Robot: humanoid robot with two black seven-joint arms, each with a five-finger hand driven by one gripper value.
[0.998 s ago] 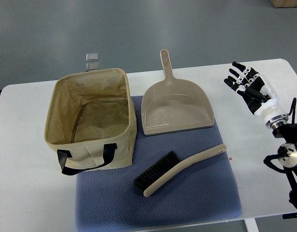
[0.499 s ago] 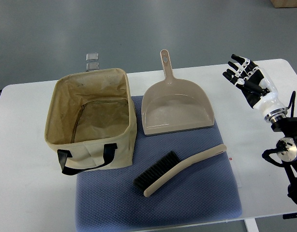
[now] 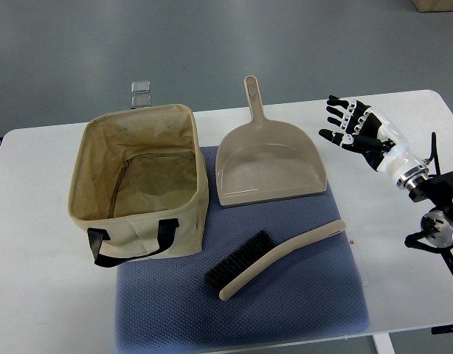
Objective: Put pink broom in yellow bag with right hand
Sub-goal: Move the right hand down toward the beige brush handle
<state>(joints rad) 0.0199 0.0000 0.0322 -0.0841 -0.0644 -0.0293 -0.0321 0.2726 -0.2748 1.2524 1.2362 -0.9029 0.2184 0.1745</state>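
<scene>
The broom (image 3: 274,255), which looks more beige than pink from this high view, lies slantwise on the blue mat (image 3: 300,310) on the white table (image 3: 35,280), bristles toward the bag and touching nothing else. The open tan bag (image 3: 138,188) stands at the mat's left edge, and the dustpan (image 3: 269,166) lies beyond the broom. The right hand (image 3: 355,129) hovers right of the dustpan, fingers spread wide and empty.

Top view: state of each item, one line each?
Bag: open, upright, nothing inside.
Broom: lying flat on the blue mat, untouched.
Dustpan: lying flat, holds nothing, partly on the mat.
Right hand: open, fingers spread, above the table, holds nothing.
</scene>
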